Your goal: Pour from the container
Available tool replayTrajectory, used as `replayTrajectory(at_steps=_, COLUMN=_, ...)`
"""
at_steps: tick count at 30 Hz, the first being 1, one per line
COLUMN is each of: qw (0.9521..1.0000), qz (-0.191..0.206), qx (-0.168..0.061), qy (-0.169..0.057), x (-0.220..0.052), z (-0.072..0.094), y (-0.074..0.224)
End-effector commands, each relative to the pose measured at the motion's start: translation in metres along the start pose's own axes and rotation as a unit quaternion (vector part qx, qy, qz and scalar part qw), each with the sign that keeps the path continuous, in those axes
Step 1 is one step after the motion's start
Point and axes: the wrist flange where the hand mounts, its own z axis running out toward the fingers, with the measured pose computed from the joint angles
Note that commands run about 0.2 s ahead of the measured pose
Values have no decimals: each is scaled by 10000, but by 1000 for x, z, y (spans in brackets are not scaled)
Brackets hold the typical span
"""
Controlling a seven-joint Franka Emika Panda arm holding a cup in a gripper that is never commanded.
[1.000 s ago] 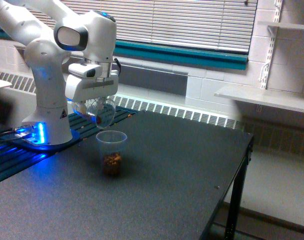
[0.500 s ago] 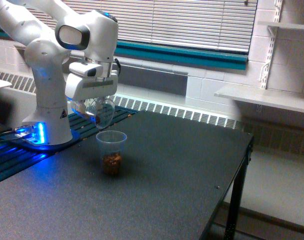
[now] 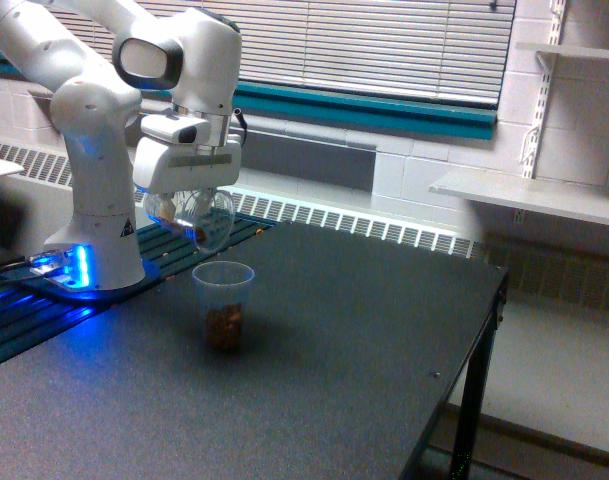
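In the exterior view, my gripper (image 3: pixel 184 205) is shut on the container (image 3: pixel 199 219), a clear rounded jar tipped on its side with its mouth facing down toward the view's right. A few brown bits show inside it. The jar hangs just above and slightly left of a clear ribbed plastic cup (image 3: pixel 223 304), which stands upright on the dark table (image 3: pixel 364 340). Brown lumpy bits fill the bottom of the cup. The fingertips are mostly hidden behind the jar.
The arm's white base (image 3: pixel 94 240) with blue lights stands on the table's far left. A radiator grille (image 3: pixel 384 232) runs along the wall behind. The table's edge (image 3: pixel 489 320) drops off at the view's right. A white shelf (image 3: pixel 529 195) sits beyond it.
The gripper and jar have risen a little and shifted slightly, with the wrist rotating back. The cup has not moved.
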Motion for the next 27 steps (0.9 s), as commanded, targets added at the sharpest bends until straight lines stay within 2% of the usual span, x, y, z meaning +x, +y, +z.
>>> replayTrajectory(at_steps=1, qw=9992, qz=-335, qx=-169, qy=-112, x=-8, z=6, y=-10)
replayTrajectory(at_steps=4, qw=9988, qz=-411, qx=-185, qy=-208, x=-9, z=6, y=-14)
replayTrajectory(at_steps=15, qw=9984, qz=-477, qx=-281, qy=-150, x=-3, z=0, y=-19)
replayTrajectory(at_steps=27, qw=9974, qz=-532, qx=-410, qy=-254, x=-9, z=6, y=-18)
